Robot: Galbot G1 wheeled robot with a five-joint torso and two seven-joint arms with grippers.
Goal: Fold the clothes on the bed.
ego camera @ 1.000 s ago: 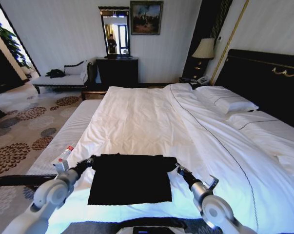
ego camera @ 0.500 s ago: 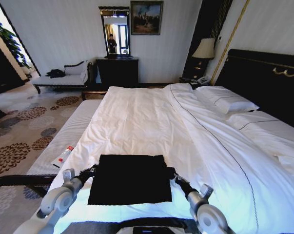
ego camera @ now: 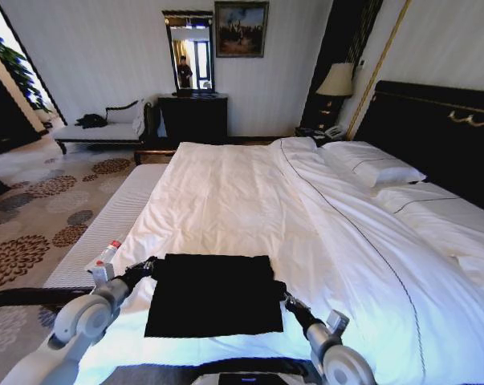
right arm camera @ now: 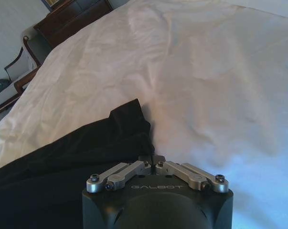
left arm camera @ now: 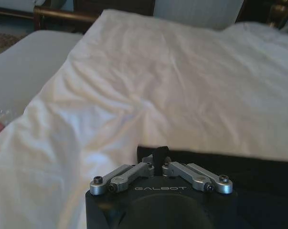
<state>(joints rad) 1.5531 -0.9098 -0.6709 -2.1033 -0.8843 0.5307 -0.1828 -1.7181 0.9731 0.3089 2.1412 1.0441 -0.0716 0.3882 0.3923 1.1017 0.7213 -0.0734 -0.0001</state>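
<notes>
Both sets of jaws are pressed together, each pinching black cloth. The left gripper (left arm camera: 159,160) has the far left corner of the clothes (ego camera: 213,293), and the right gripper (right arm camera: 152,158) grips the right edge, a little nearer the robot. The shirt lies flat as a dark rectangle at the near edge of the bed (ego camera: 250,192), on the white duvet (ego camera: 225,200). I'd call this mid-fold, the far edge in hand. Next, both grippers need to open and let go of the cloth.
</notes>
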